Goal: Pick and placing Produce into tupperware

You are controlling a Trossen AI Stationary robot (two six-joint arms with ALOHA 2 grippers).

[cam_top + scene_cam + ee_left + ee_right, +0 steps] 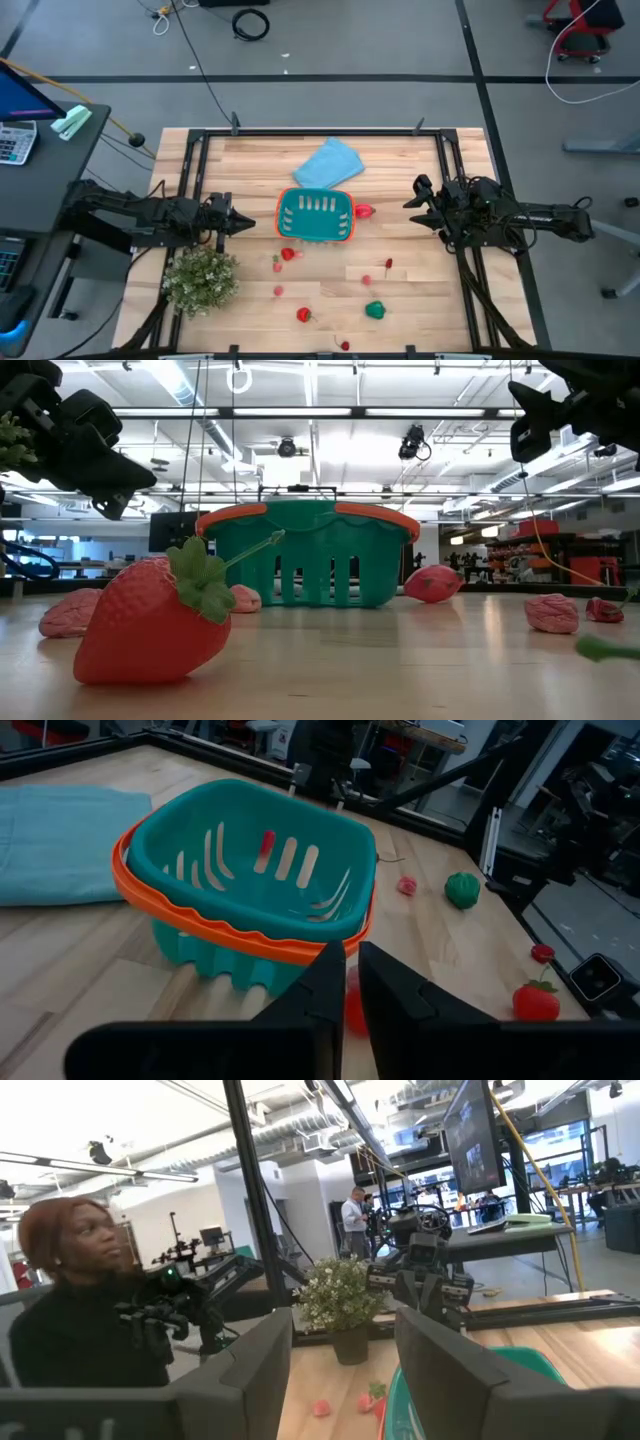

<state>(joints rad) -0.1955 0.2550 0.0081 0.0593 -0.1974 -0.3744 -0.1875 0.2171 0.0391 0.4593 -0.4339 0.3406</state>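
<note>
The teal tupperware basket [315,215] with an orange-red rim stands at the table's middle. Red produce pieces lie on the wood around it: one beside its right wall [363,211] and several nearer the near edge [288,254] [304,314] [389,264], along with a green piece [375,310]. My left gripper [247,222] hovers shut just left of the basket [250,880] and holds nothing. My right gripper [412,198] hangs open to the right of the basket, above the table. In the low view a big strawberry [150,625] lies in front of the basket [310,555].
A light-blue cloth [328,165] lies beyond the basket. A bushy potted plant [200,280] stands at the near left, close to my left arm. A black frame [320,131] runs round the table. A person [70,1310] shows in the right wrist view, beyond the table's left side.
</note>
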